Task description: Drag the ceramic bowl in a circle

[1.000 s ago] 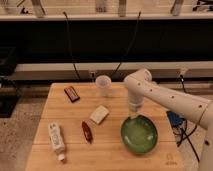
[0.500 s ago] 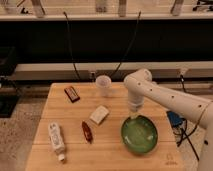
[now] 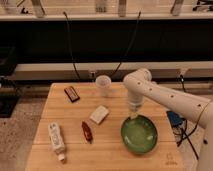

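On the table [image 3: 112,161], your gripper [image 3: 133,116] meets the bowl [image 3: 140,136] at its rim, grip state untellable. Next, likely sweep it round.

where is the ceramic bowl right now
In the camera view the ceramic bowl sits on the wooden table toward the picture's right front, right of the small white packet, with the pincer at its far rim.

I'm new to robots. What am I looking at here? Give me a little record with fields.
surface: wooden table
ceramic bowl: glossy green, front right, upright
gripper: pointing down at the bowl's far left rim
cup: translucent white, back centre, upright
lying on the left half: dark packet, white block, reddish wrapper, white bottle
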You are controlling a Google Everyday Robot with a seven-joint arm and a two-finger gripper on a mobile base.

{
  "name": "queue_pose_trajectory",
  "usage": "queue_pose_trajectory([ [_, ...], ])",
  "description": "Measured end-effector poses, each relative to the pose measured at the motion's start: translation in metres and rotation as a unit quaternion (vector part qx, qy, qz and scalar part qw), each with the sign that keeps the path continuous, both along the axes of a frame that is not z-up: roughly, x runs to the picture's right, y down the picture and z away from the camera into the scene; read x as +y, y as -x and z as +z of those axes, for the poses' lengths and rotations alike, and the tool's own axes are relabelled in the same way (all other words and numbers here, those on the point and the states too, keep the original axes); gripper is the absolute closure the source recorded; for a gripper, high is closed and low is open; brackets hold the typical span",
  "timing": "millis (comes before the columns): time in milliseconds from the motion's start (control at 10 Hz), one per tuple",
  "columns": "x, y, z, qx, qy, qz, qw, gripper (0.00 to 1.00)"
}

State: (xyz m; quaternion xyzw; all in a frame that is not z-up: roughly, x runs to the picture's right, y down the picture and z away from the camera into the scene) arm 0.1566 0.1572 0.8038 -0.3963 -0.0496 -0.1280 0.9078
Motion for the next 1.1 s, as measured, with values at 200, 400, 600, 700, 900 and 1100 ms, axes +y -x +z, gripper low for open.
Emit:
queue_pose_trajectory([
  [200,-0.0008,0.002,-0.0002,-0.001,0.001,-0.001,1.0,1.0],
  [400,-0.0009,0.0016,-0.0005,-0.001,0.002,-0.001,1.0,1.0],
  [600,-0.0012,0.0022,-0.0003,-0.002,0.005,-0.003,1.0,1.0],
  [700,-0.002,0.0018,-0.0002,-0.002,0.005,-0.003,1.0,1.0],
  [900,-0.0031,0.0017,0.0,-0.003,0.006,-0.004,1.0,1.0],
  [1100,-0.0041,0.0016,0.0,-0.003,0.007,-0.005,1.0,1.0],
])
